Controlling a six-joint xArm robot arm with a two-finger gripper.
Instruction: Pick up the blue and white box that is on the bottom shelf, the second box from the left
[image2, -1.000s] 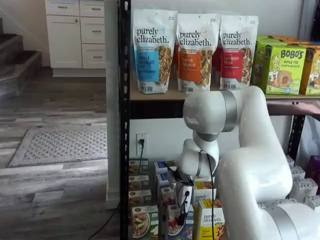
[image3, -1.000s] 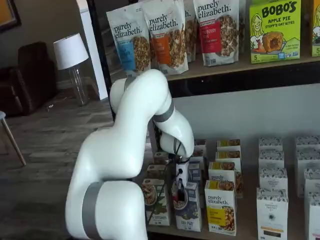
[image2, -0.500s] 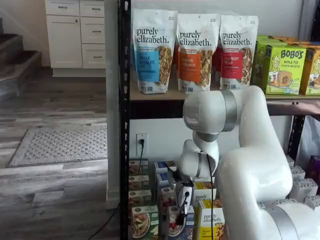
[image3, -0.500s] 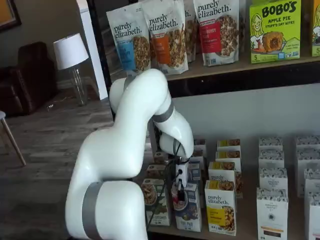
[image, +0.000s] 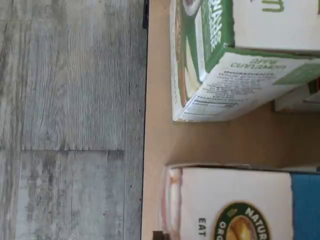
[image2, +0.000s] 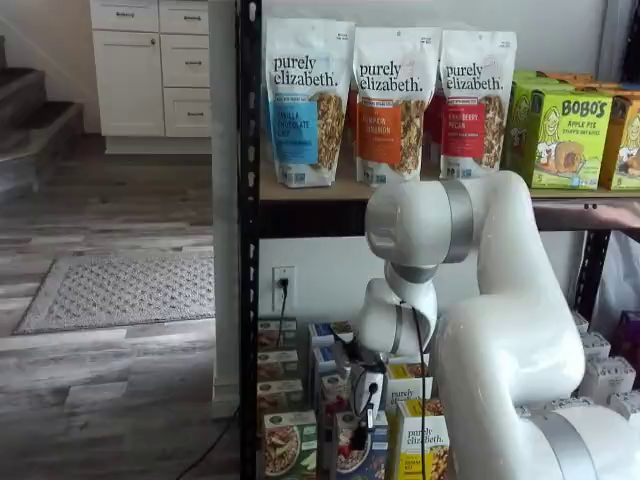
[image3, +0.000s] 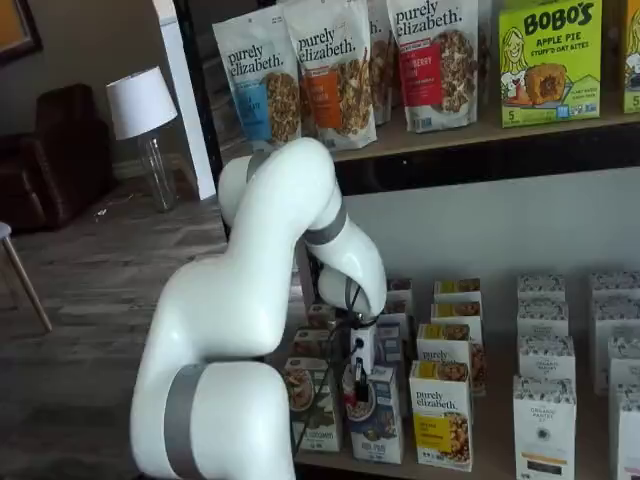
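The blue and white box (image3: 378, 425) stands upright at the front of the bottom shelf (image3: 500, 462), between the green-fronted box (image3: 312, 405) and the yellow "purely elizabeth" box (image3: 440, 415); in the wrist view its white top (image: 225, 205) lies close under the camera. The gripper (image3: 357, 385) hangs directly over the top of this box in both shelf views (image2: 362, 425); the black fingers seem to reach its upper edge, but the view is small and dark, so one cannot tell whether they are closed on the box or apart. The step in hand looks like the grasp itself; the next move calls for a firm hold, then a straight lift, without pushing the two neighbour boxes.
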